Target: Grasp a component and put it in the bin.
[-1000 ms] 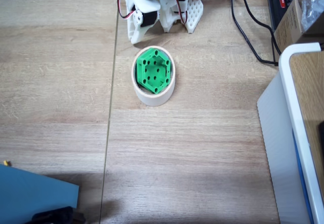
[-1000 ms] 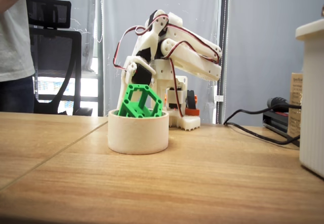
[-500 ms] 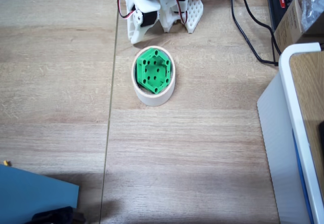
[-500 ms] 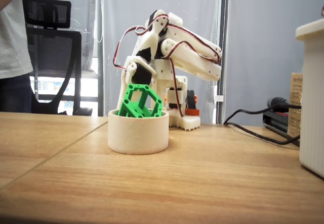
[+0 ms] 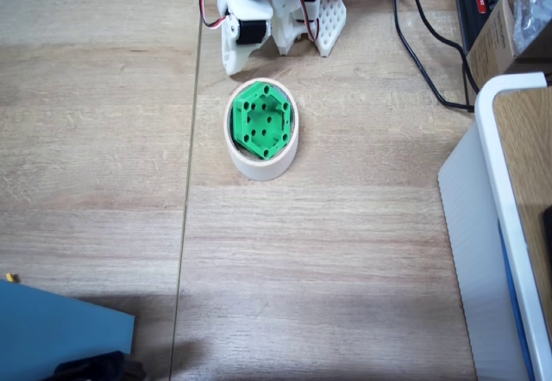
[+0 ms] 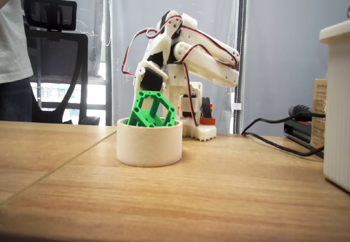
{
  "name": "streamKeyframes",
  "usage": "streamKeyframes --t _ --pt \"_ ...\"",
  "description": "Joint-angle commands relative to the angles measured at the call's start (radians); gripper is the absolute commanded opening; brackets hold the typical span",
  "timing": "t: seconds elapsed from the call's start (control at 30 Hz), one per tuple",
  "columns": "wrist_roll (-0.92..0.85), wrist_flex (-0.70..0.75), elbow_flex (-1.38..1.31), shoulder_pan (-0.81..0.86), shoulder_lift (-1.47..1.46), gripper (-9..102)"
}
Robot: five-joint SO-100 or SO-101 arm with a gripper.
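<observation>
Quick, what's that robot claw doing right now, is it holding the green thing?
Gripper: holding nothing, open or shut cannot be told; the green component sits tilted inside the tape ring.

overhead looking down, low tabletop side-on

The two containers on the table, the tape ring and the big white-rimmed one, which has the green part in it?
The cream tape ring near the arm's base holds the green component, tilted, poking above its rim. The big white-rimmed container stands apart at the right edge.
</observation>
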Motion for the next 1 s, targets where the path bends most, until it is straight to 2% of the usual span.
streamKeyframes --t 0.0,0.97 --pt "0.017 0.011 0.008 0.006 0.005 0" --pt "0.017 0.011 0.008 -0.005 0.002 0"
